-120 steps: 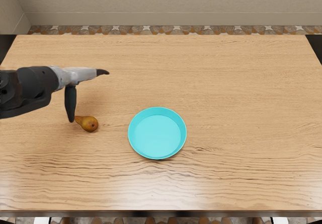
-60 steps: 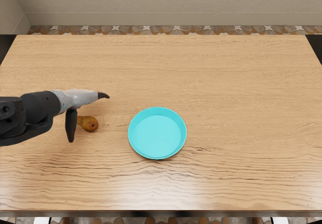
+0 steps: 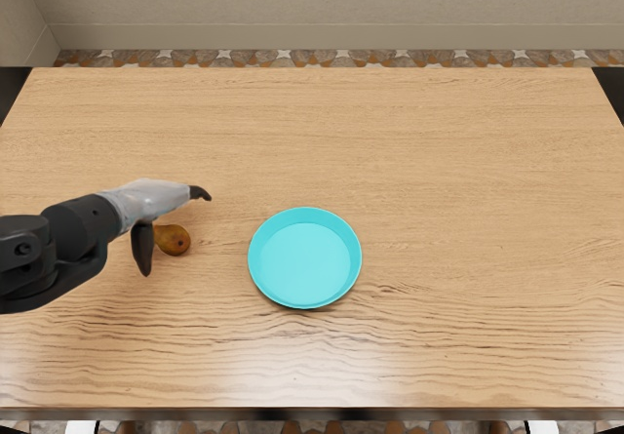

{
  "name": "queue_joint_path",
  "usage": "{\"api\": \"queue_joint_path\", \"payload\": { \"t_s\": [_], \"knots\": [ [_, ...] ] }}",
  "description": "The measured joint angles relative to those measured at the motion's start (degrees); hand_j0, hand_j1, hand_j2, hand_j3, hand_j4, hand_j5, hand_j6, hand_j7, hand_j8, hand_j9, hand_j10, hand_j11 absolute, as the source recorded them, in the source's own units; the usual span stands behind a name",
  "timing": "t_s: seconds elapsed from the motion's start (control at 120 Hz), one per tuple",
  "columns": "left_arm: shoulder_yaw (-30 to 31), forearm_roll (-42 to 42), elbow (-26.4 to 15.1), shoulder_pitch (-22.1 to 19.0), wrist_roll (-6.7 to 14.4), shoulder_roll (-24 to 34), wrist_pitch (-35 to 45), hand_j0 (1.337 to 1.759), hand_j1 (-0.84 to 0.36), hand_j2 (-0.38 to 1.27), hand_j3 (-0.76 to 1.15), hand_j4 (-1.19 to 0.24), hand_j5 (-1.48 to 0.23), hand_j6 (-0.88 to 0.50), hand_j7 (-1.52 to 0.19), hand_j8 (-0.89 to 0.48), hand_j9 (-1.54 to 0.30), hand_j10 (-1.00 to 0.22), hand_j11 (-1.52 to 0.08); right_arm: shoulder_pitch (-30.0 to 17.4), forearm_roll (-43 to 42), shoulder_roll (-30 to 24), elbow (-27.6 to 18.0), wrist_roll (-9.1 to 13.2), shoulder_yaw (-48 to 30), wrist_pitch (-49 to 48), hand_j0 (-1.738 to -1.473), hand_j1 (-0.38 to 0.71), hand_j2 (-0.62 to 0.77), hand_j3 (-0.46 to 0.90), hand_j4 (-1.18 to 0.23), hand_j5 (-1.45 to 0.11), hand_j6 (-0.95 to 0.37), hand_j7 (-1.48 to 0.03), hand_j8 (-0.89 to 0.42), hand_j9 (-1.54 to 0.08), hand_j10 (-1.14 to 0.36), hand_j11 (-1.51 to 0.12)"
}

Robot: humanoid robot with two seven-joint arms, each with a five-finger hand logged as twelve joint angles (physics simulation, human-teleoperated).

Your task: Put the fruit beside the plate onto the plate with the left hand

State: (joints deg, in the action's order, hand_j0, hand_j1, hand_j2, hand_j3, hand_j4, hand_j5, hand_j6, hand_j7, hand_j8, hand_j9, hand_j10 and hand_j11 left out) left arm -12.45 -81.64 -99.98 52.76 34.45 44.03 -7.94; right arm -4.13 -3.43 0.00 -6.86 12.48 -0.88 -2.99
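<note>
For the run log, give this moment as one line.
left hand: open, over pear | pear: on table, left of plate | right hand: not in view

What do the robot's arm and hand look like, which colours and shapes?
The left arm is bulky, rounded and black. The left hand is light grey and slim, with black fingertips. No cables or markings show.

**Simulated tabletop in a plain indoor room.**
We see a flat-rendered, wood-grain table [image 3: 439,161] spreading out under and around the left hand [image 3: 156,203]; well beyond the hand, past the table's far edge, a strip of patterned stone floor [image 3: 331,58] meets a bare beige wall [image 3: 331,5].
</note>
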Motion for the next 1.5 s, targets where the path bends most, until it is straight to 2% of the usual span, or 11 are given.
{"api": "queue_joint_path", "payload": {
  "t_s": [0.492,1.208,1.5],
  "knots": [
    [0.32,-0.40,0.17,0.02,-0.07,-0.12,0.10,1.658,-0.04,0.07,0.00,-0.33,-0.42,-0.33,-0.42,-0.33,-0.42,-0.33,-0.42,0.00,0.00,0.00,0.00,0.00,0.00,0.00,-1.658,-0.35,0.00,0.00,0.00,0.00,0.00,0.00,0.00,0.00,0.00,0.00],
    [1.42,-2.86,0.23,-2.11,-0.09,-0.09,4.37,1.658,-0.09,0.08,0.00,-0.38,-0.48,-0.38,-0.48,-0.38,-0.48,-0.38,-0.48,0.05,-0.01,0.00,0.00,-0.01,0.00,0.00,-1.658,-0.35,0.00,0.00,0.00,0.00,0.00,0.00,0.00,0.00,0.00,0.00],
    [2.70,-2.87,0.21,-2.05,-0.09,0.09,4.65,1.658,-0.21,0.10,0.00,-0.47,-0.61,-0.47,-0.61,-0.47,-0.60,-0.47,-0.60,0.09,0.00,0.00,0.00,-0.02,0.00,0.00,-1.658,-0.35,0.00,0.00,0.00,0.00,0.00,0.00,0.00,0.00,0.00,0.00]
  ]
}}
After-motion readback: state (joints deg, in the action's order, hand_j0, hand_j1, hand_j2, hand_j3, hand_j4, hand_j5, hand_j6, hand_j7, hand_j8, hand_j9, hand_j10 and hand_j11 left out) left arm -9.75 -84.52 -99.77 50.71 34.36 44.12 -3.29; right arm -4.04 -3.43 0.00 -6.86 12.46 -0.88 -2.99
